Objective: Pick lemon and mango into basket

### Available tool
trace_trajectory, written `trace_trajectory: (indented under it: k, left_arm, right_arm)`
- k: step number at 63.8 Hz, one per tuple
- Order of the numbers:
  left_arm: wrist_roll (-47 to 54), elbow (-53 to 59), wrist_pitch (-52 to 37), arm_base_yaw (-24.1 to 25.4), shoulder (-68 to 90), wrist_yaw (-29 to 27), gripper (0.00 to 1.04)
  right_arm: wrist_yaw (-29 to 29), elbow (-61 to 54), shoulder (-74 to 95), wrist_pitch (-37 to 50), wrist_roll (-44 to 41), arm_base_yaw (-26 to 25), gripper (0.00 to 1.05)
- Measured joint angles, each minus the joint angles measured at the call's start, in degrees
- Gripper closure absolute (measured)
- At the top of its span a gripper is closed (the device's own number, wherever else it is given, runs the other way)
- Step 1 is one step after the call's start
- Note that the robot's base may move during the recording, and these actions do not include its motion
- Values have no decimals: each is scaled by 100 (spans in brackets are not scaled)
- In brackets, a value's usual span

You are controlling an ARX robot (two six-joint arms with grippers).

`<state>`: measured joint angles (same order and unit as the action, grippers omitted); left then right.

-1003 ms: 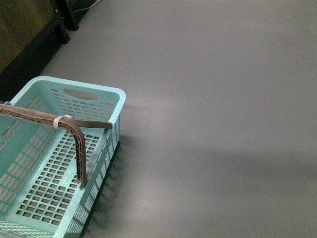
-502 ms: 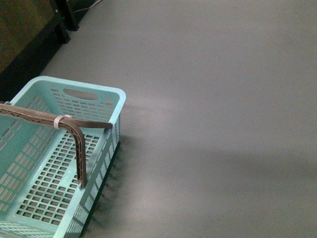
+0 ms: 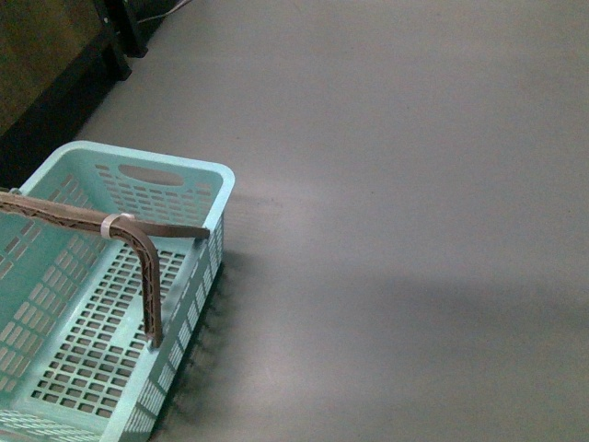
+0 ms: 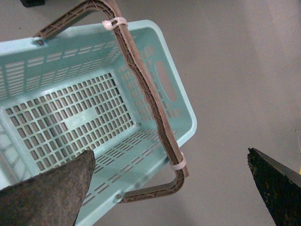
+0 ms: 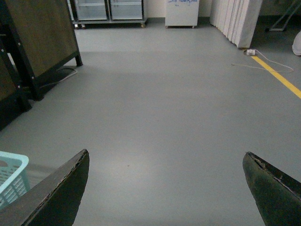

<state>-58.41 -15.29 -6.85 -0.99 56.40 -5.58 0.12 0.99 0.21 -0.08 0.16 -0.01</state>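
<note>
Left wrist view first: how does that gripper stand?
— The left gripper (image 4: 170, 154) is spread wide, with nothing between its 2 dark fingers (image 4: 51, 193). It hangs above the basket (image 4: 187, 123), a pale teal crate with slotted walls and bottom, which sits on the grey floor (image 4: 235, 70).

Is any fruit inside?
— No. The slotted bottom is bare. Neither the lemon nor the mango shows in any of the 3 views, so I cannot say where they lie.

And the other arm?
— The right gripper (image 5: 165, 154) is likewise parted and empty. Its camera looks out along open floor toward a dark wooden panel (image 5: 42, 33) and a yellow line (image 5: 277, 75). A corner of the basket peeks in at the edge. My guess is that this arm is held out to search for the fruit.

Does anything block the basket's opening?
— The brown ribbed handle (image 4: 146, 89) crosses over it and carries 2 white ties (image 4: 114, 22). I cannot tell what they fasten. I judge that fruit must be lowered to either side of the handle.

How far along is the task?
— At the start, by my reading: both fruits have yet to be found and picked.
</note>
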Motion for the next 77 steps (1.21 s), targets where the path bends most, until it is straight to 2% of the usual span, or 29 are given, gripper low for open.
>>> trace_trajectory:
  k: [12,30,48,58,73,77]
  left_arm:
    - [-461,-549,-1325,-44,2555,-37,7]
    - [-1110,-1071,-2247,-125,4317,-85,7]
    - [-1346,-2428,-2354,-122,5720,-81,7]
    - [-1331,-2789,-2286,-96,6072,-59,7]
    - [-1335,-3147,-2258,-31,6487,-37,45]
    - [-1469,-3158,-2282,-20,6516,-37,60]
  right_arm:
    - [0,0,0,0,0,0,9]
    - [0,0,0,0,0,0,9]
    - [0,-2,0,0,0,0,9]
    - [0,0,0,0,0,0,9]
    - [0,0,0,0,0,0,9]
    - [0,0,0,0,0,0,9]
